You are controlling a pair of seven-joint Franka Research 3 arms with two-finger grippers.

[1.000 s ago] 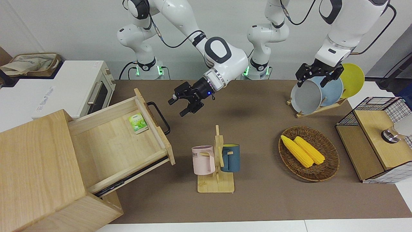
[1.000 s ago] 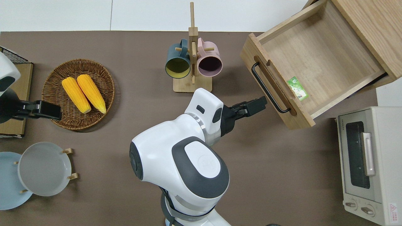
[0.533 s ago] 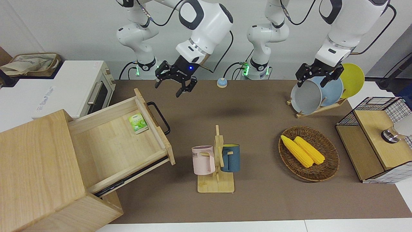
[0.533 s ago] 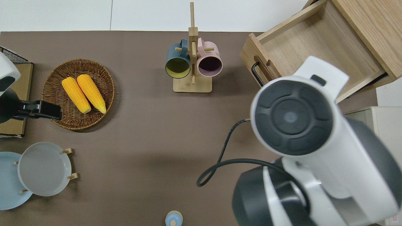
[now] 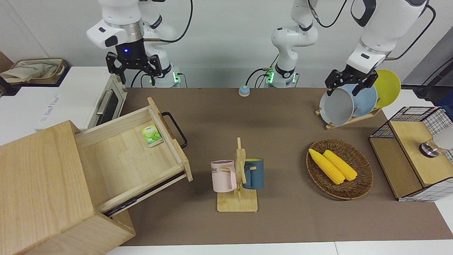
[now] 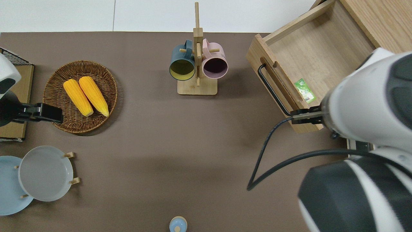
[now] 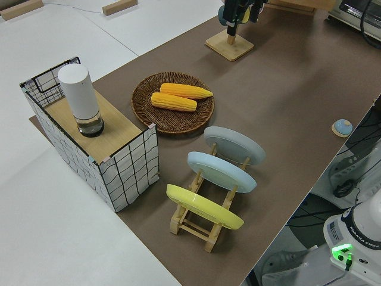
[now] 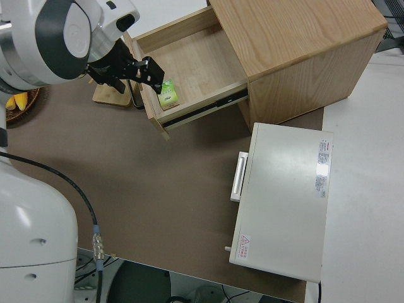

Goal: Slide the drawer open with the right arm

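Your right tool (image 5: 132,68), black with a blue light on its wrist, hangs high in the air with its fingers (image 8: 149,68) spread wide and nothing between them. From overhead the right arm's own white body hides part of the tool, but you can see its fingertips over the drawer's front edge. Below the tool and clear of it, touching nothing, is the black loop handle (image 5: 175,129) of the drawer (image 5: 120,163). The drawer stands pulled far out of the light-wood cabinet (image 5: 39,191) at the right arm's end of the desk (image 5: 283,134), its front angled toward the desk's middle. Inside it, a small green packet (image 5: 152,135) lies flat against the front panel. Also below the tool, nearer to the robots than the cabinet, sits a white toaster oven (image 5: 85,95). Farther out, near the desk's middle, a wooden mug rack (image 5: 238,177) carries a pink mug and a blue mug. The left arm is parked.
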